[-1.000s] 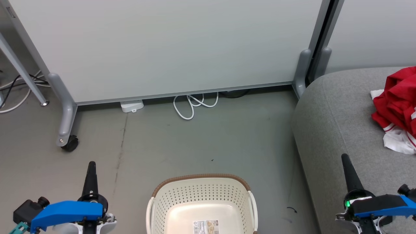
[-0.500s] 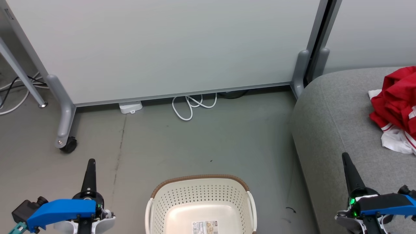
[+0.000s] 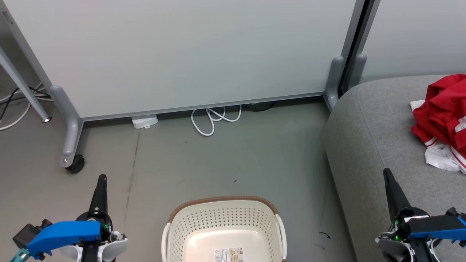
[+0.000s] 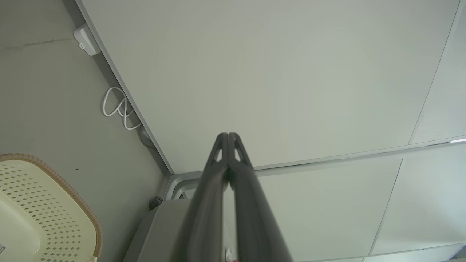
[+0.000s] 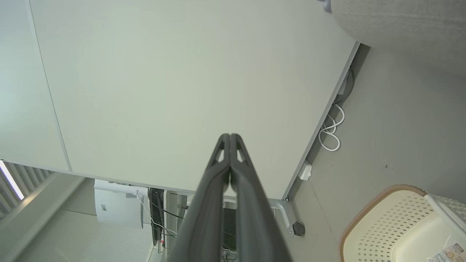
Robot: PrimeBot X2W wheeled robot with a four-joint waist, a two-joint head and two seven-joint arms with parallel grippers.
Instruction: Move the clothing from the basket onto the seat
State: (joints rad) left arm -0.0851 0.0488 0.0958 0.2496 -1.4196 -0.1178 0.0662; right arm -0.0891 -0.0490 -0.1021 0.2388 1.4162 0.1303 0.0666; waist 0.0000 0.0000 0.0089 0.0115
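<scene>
The clothing [image 3: 442, 116] lies heaped on the seat [image 3: 371, 145], and the basket [image 3: 222, 218] on the floor shows a bare bottom with a label, so the moving looks done. The left gripper [image 3: 101, 180] and right gripper [image 3: 387, 174] have their fingers pressed together on nothing. Finishing well likely means keeping both arms off the heap and basket rim and checking that no garment slips off the seat.

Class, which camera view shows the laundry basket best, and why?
Head view: the basket shows its brown rim, both handles and labelled bottom. Each wrist view catches one corner of it at the frame edge.
</scene>
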